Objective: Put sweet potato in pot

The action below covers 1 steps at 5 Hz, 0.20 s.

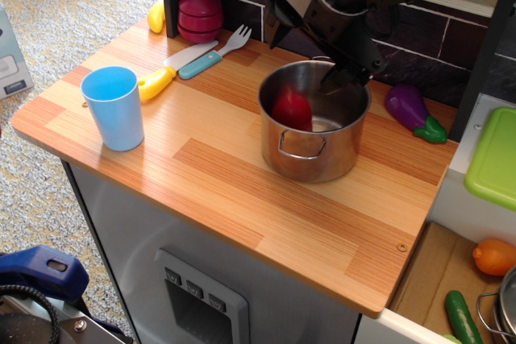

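Red sweet potato (pixel 291 109) below open pincer (pixel 310 54)

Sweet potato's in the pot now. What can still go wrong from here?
1. The gripper hangs right over the pot rim; a sloppy retreat could clip it and shove or tip the pot.
2. The sweet potato leans on the inner wall, so a jolt might roll it.
3. The eggplant lies beside the pot, in a sideways sweep's path.
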Available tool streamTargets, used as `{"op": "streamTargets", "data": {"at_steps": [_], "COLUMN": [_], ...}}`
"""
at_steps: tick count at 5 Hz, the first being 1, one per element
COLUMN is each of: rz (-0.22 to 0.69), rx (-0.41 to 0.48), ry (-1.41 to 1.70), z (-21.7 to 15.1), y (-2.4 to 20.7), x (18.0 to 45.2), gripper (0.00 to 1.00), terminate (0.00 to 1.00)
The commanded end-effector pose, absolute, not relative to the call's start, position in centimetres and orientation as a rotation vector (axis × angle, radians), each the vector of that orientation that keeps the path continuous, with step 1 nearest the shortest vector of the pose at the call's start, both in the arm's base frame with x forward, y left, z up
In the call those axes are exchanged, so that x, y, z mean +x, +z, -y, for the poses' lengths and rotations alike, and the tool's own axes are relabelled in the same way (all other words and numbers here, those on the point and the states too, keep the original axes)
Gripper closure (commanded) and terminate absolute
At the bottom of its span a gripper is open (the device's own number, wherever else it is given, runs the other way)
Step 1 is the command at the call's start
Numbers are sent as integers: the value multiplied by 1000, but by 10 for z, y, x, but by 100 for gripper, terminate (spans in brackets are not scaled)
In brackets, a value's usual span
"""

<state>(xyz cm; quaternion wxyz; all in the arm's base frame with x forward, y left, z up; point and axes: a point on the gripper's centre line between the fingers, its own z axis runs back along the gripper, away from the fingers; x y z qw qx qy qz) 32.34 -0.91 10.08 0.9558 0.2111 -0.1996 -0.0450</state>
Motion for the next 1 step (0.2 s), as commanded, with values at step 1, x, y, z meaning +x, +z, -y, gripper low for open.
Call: {"op": "streamTargets", "data": {"at_steps": [1], "rz": [460], "rx": [423], "ry": [-81], "z": [7], "y": [118], "x": [327], "gripper": [0], "terminate": [100]}}
